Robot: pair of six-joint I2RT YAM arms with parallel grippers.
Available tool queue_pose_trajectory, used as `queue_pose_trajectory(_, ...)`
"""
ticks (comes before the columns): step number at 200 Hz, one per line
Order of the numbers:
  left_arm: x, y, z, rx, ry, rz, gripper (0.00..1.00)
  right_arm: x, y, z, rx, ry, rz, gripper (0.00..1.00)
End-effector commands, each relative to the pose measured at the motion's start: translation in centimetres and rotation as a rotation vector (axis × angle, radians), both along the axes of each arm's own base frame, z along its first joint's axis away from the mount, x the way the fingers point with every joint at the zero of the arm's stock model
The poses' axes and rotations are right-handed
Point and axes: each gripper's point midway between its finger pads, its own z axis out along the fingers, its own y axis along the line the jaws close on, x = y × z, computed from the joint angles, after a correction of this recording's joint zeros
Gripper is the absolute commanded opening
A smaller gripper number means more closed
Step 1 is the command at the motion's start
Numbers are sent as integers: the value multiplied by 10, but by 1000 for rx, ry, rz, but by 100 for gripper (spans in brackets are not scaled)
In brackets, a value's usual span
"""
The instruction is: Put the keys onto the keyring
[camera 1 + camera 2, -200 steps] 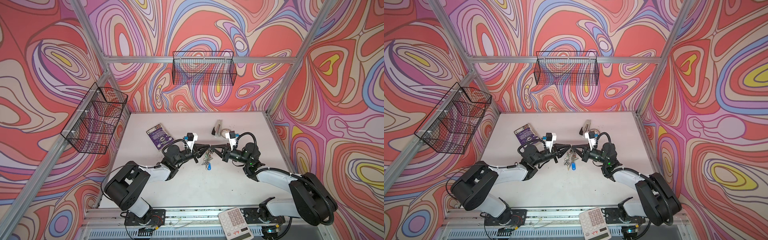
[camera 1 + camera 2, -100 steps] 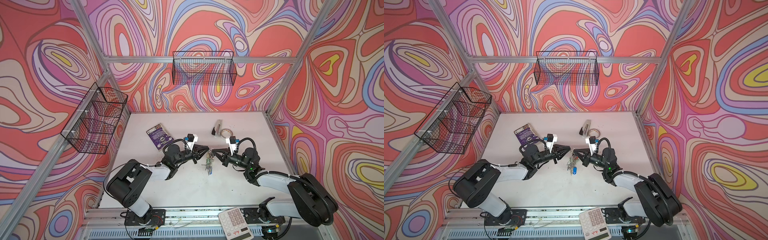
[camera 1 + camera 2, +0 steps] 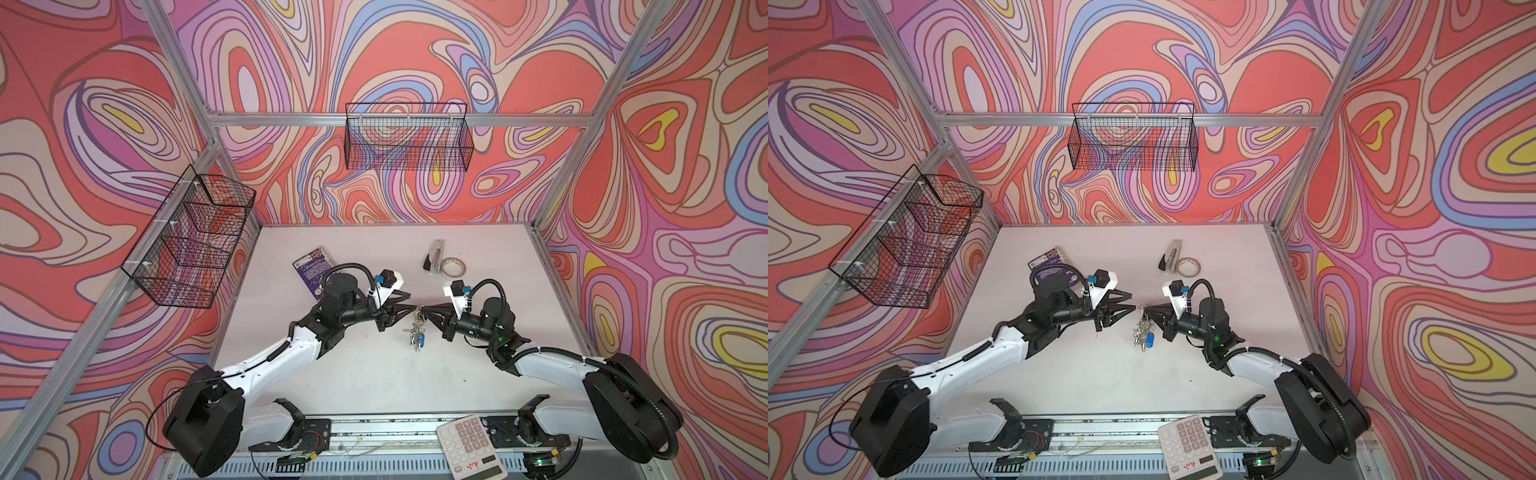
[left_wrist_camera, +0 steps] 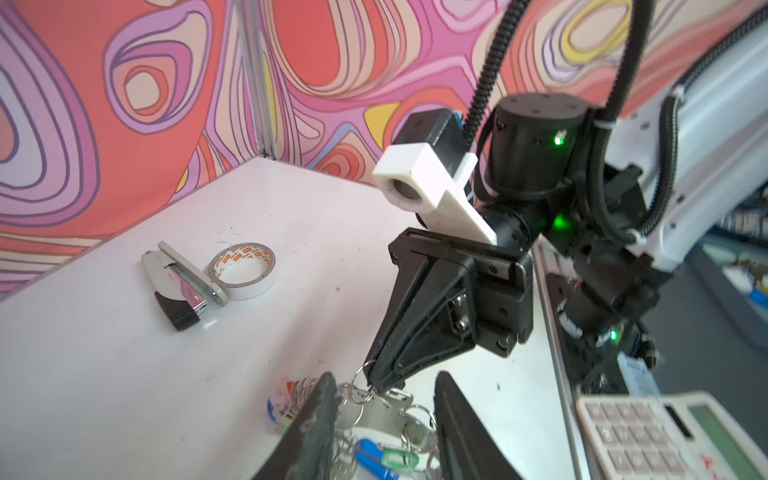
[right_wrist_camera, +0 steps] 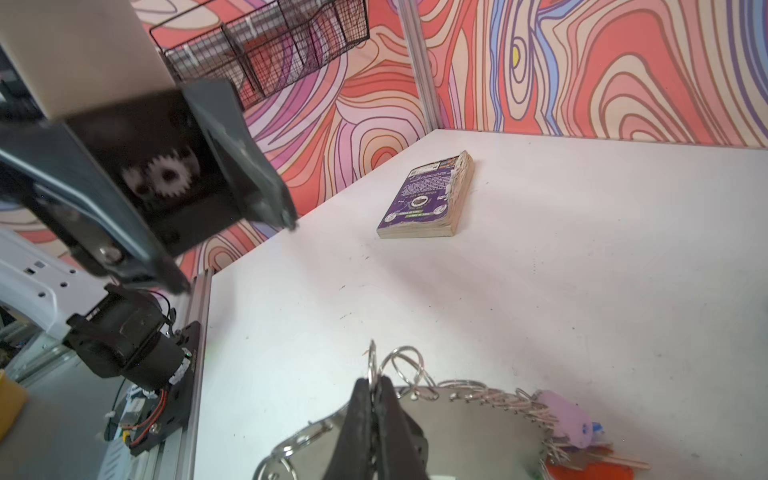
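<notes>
Swirl-patterned walls point(image 3: 415, 62) enclose a scuffed white table point(image 3: 332, 374). Mid-table, the left gripper point(image 3: 412, 301) stands spread and empty. The right gripper point(image 3: 426, 308) is clenched on the keyring point(image 3: 419, 328) rim. I'd hold that pinch steady and back the left out straight, snagging nothing. The black-tagged key I can't single out.

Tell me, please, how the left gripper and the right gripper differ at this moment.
The left gripper has its jaws apart; the right gripper has them pressed together. The left gripper holds nothing, while the right gripper pinches a small ring on the keyring. Both are black, tapered and face each other.
</notes>
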Motion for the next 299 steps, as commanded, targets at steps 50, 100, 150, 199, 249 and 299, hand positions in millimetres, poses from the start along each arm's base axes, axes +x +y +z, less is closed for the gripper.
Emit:
queue_pose_trajectory(50,-42,31,-40,488,-100,-251,41,-14,18,14,-73,-168,54,0)
queue_pose_trajectory(100,-33,16,-45,559,-122,-322,41,-20,21,16,-69,-186,78,0)
queue_pose_trajectory(150,-21,1,-54,577,-106,-343,36,-23,23,16,-66,-192,94,0)
queue_pose_trajectory(199,-14,-3,-65,625,-110,-355,28,-24,24,16,-66,-189,101,0)
queue_pose_trajectory(249,-12,-6,-64,625,-109,-364,21,-24,25,14,-70,-185,107,0)
queue_pose_trajectory(299,-12,-8,-68,643,-89,-380,14,-23,26,13,-71,-181,109,0)
